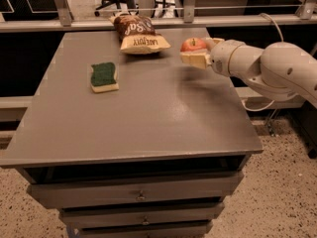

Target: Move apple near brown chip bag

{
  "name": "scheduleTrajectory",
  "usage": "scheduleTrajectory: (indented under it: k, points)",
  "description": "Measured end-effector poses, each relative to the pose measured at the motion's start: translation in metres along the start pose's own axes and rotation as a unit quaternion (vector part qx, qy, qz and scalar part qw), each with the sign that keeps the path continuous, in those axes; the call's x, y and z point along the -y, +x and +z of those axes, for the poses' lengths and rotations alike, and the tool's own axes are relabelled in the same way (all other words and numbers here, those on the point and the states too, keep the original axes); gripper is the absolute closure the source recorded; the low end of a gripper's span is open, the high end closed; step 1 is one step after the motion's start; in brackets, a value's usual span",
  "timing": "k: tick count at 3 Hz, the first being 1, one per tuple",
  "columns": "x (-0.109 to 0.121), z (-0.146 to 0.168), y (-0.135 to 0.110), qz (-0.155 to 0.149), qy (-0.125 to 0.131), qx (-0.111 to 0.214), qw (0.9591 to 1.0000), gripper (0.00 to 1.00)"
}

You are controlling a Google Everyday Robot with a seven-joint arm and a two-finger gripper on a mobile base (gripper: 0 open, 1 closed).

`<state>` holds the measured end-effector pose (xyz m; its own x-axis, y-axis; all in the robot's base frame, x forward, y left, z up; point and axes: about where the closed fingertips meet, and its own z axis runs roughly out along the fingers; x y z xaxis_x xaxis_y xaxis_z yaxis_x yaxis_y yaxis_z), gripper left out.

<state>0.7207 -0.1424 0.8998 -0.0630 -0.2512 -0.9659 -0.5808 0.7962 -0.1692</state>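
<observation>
The grey flat metal worktop (148, 118) stands on a cabinet with drawers. The white round robot arm (277, 68) reaches in over the right edge. The crinkly dark brown chip bag (138, 33) lies at the far edge. The green-and-yellow sponge (104, 77) lies toward the left edge. The gripper (195, 52) is closed around the small red-orange apple (193, 44), near the far right corner, just right of the bag.
</observation>
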Motion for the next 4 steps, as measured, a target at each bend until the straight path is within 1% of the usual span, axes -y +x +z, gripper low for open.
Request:
scheduleTrajectory:
  k: [1, 2, 4]
  points:
    - [0.015, 0.022, 0.0, -0.01, -0.009, -0.009, 0.9999, 1.0]
    - [0.034, 0.067, -0.004, -0.025, -0.024, -0.016, 0.9993, 1.0]
    - [0.032, 0.094, -0.006, -0.04, -0.038, -0.01, 0.9985, 1.0]
